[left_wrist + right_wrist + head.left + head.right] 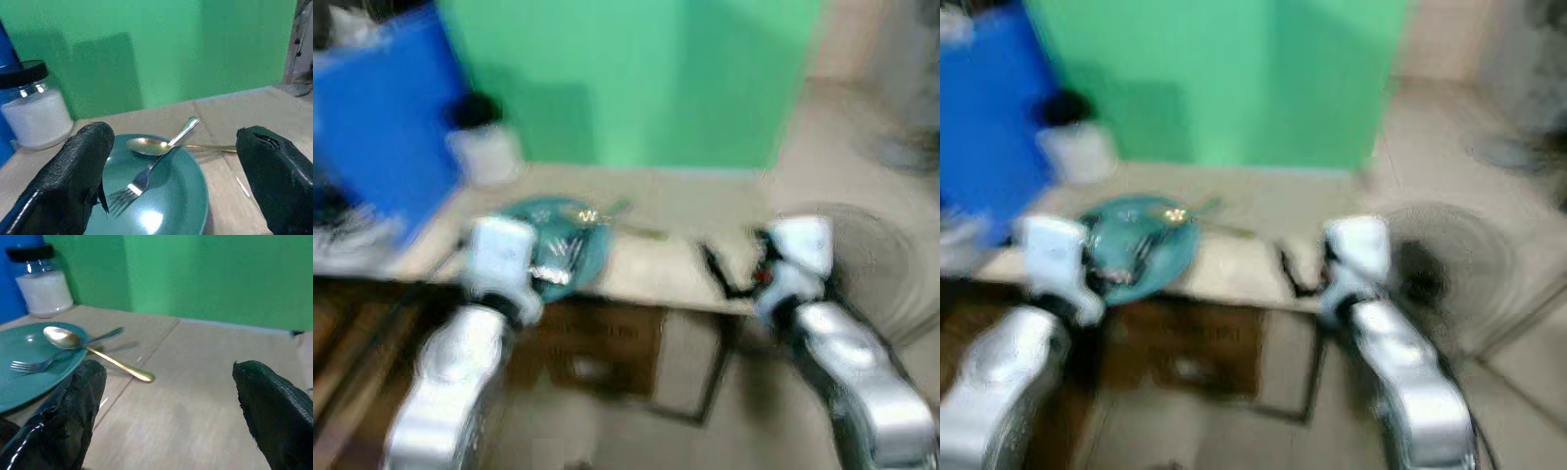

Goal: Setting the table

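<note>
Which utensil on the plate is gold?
The spoon: its bowl and handle are gold, with the handle reaching off the teal plate. The fork crossing it is silver.

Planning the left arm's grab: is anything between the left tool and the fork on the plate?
Nothing visible. The left tool is open just short of the plate, with the fork lying straight ahead. The spoon crosses the fork's handle farther back, not the approach.

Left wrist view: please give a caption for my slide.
Open left gripper above teal plate holding fork and spoon.
</note>
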Robot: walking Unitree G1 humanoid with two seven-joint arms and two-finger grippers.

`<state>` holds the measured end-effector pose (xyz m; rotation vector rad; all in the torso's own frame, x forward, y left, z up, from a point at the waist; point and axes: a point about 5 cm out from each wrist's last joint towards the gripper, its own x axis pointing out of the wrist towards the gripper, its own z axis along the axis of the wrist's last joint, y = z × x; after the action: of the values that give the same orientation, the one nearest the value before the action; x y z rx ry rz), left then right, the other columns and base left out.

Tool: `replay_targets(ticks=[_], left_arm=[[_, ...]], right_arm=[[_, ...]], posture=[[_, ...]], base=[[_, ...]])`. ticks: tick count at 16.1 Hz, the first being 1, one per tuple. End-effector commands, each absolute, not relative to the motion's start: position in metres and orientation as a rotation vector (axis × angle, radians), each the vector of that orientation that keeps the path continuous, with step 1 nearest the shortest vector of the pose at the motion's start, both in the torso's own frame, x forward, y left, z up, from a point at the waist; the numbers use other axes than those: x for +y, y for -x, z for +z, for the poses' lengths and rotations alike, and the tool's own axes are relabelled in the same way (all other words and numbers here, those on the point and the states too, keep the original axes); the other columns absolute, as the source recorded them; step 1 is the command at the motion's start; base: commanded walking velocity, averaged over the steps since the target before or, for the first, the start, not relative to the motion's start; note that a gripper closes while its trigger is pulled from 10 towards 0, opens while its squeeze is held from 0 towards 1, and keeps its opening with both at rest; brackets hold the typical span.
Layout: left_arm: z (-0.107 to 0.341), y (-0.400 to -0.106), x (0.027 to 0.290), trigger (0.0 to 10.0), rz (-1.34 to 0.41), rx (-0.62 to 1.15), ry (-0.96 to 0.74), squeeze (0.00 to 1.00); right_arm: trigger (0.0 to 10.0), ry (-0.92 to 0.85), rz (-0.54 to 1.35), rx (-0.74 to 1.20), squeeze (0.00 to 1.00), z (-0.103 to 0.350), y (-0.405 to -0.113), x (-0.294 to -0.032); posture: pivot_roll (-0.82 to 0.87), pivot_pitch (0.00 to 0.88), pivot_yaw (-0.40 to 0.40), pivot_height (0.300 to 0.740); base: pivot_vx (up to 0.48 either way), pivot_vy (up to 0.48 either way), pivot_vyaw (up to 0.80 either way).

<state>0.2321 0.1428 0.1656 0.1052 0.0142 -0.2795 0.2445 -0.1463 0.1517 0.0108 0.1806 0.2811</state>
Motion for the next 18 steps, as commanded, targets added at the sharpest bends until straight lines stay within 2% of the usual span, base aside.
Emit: replay_targets(ticks=[1,3,4,5,6,11,15,18], left_arm=[[0.168,-0.233,0.151,10.0,-0.248,0.012,-0.125,0.00],[0.167,-0.231,0.151,10.0,-0.247,0.013,-0.125,0.00],[0.167,-0.231,0.151,10.0,-0.247,0.014,-0.125,0.00],[0.167,-0.230,0.151,10.0,-0.248,0.015,-0.125,0.00],[0.167,-0.229,0.151,10.0,-0.252,0.017,-0.125,0.00],[0.164,-0.229,0.149,10.0,-0.327,0.033,-0.134,0.00],[0.165,-0.228,0.142,10.0,-0.486,0.045,-0.150,0.00],[0.165,-0.222,0.132,10.0,-0.679,0.066,-0.162,0.00]], right_arm=[[10.0,-0.023,0.327,0.149,0.61,0.158,-0.246,-0.136],[10.0,-0.020,0.333,0.149,0.59,0.158,-0.248,-0.135],[10.0,-0.020,0.321,0.150,0.47,0.158,-0.250,-0.136],[10.0,-0.024,0.303,0.152,0.35,0.158,-0.251,-0.139],[10.0,-0.024,0.293,0.154,0.00,0.158,-0.253,-0.142],[10.0,0.084,0.385,0.161,0.00,0.162,-0.266,-0.149],[10.0,0.225,0.545,0.233,0.00,0.153,-0.293,-0.158],[10.0,0.334,0.656,0.282,0.00,0.148,-0.326,-0.163]], posture=[[0.17,0.000,0.017,0.740],[0.17,0.000,0.011,0.740],[0.17,0.000,0.009,0.740],[0.18,0.000,0.008,0.740],[0.17,0.000,0.007,0.740],[0.16,0.000,0.010,0.740],[0.15,0.000,0.018,0.740],[0.16,0.000,0.015,0.740]], base=[[0.277,0.000,0.80],[0.279,0.000,0.80],[0.281,0.000,0.00],[0.281,0.000,0.00],[0.281,0.000,0.00],[0.159,0.000,0.00],[0.000,0.000,0.00],[0.000,0.000,0.00]])
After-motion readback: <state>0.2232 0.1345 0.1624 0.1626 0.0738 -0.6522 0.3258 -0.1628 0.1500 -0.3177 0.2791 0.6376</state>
